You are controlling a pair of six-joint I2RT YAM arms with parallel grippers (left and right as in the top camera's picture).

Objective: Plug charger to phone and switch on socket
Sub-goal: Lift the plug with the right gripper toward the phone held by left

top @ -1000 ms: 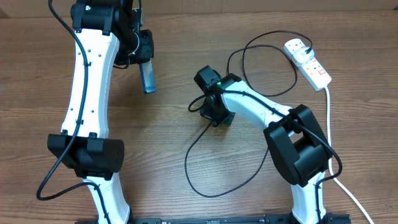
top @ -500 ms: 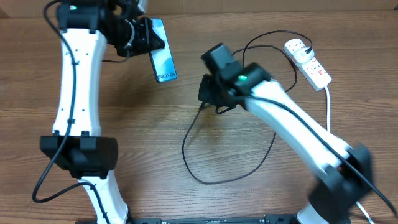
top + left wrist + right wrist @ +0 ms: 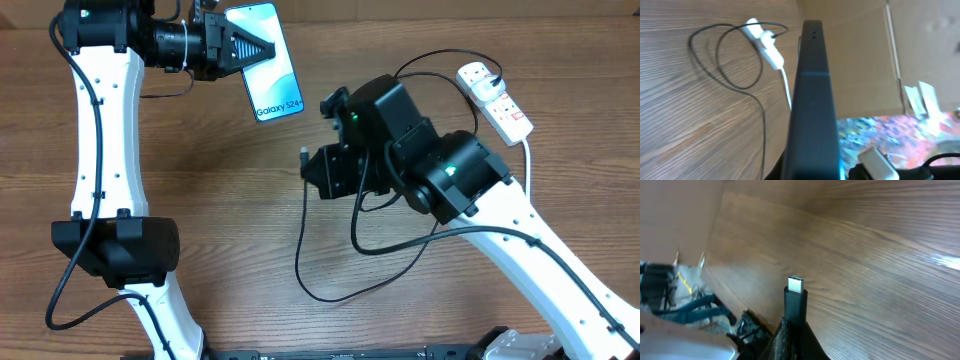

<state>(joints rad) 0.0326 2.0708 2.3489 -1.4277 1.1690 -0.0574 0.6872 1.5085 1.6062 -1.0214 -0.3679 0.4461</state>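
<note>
The phone [image 3: 266, 62] is held off the table at the back, screen up, its "Galaxy S24" end nearest me. My left gripper [image 3: 246, 48] is shut on its left side. The left wrist view shows the phone [image 3: 813, 100] edge-on, running up the frame. My right gripper [image 3: 318, 172] is shut on the charger's connector tip [image 3: 304, 160], raised above the table to the right of and below the phone. That tip [image 3: 795, 296] juts up from the shut fingers [image 3: 787, 339]. The black cable [image 3: 330, 285] trails in loops to the socket [image 3: 495, 97] at the back right.
The socket's thick white cord [image 3: 528, 200] runs down the right side of the table. The cable loop [image 3: 725, 60] and the socket [image 3: 764, 42] lie beyond the phone in the left wrist view. A cardboard wall [image 3: 860, 55] stands behind the table.
The left arm has swung the phone right and turned its screen to face up. The right arm has risen and shifted with the connector tip, dragging the cable loop along.
</note>
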